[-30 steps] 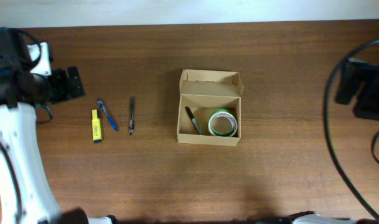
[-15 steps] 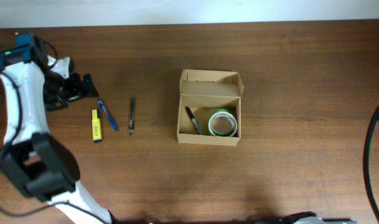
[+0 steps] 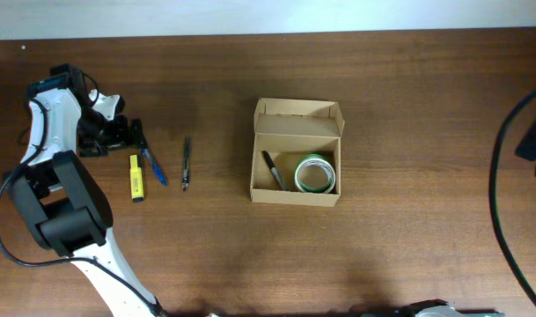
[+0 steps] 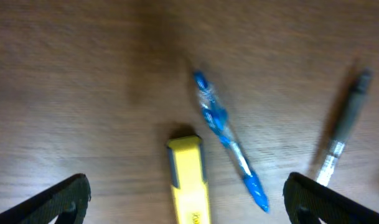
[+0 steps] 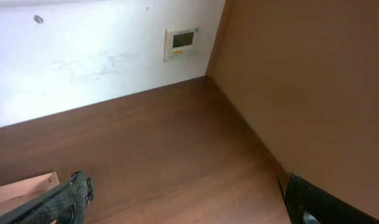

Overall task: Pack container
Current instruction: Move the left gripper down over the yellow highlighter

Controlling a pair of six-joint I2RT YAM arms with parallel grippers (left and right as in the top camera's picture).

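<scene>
Fingers (image 4: 60, 200) of the left gripper (image 3: 134, 136) wide apart and empty, moved in over the last second from farther left of the container (image 3: 294, 196) to just above the yellow highlighter (image 3: 136, 178) and blue pen (image 3: 152, 164), with the dark pen (image 3: 186, 162) a little nearer the container. Looks like lining up for the next pick, with three loose items left to pack. Right gripper (image 5: 189, 208) equally wide, empty, pulled back well right of the container. Container mid-table, tan cardboard, lid flap thrown back on its far side, tabs up; inside, a green tape roll (image 3: 315, 173) on the right and a black pen (image 3: 273, 171) on the left
</scene>
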